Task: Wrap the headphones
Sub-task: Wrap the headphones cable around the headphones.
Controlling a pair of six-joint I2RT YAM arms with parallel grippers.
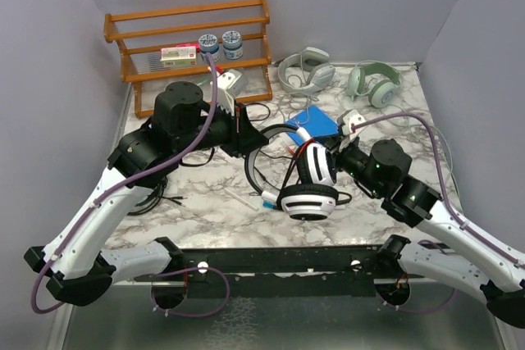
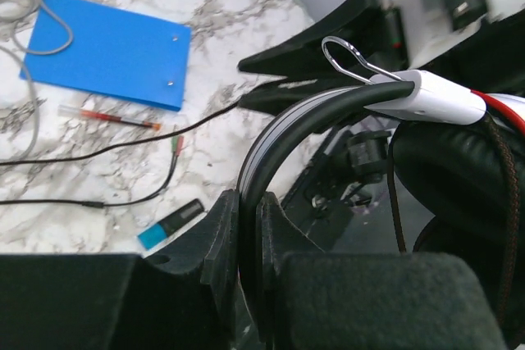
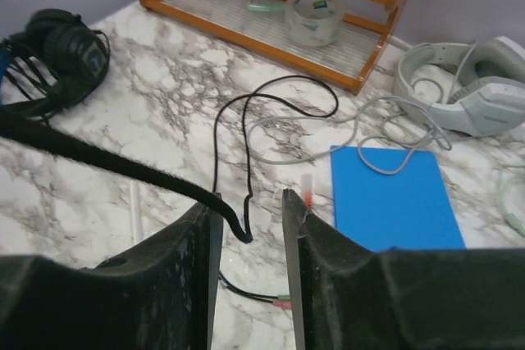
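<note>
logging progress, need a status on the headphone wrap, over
Left pincer shut on headband of white-and-black headphones. Right pincer open, black braided cord against one finger, not wrapped. Blue board, grey cable close by.

MARBLE-TOPPED WORK CELL: A white table top (image 1: 205, 206) veined in grey is closed in by plain, pale lilac-grey walls (image 1: 344, 6) at its far edge and along both sides. An orange-brown wooden rack (image 1: 187, 11), railed and floored with a fine grille, stands in the table's far left corner against the back wall. Soft, even light falls across the surface, and a strip of brushed metal (image 1: 271, 325) runs below the near edge.
</note>
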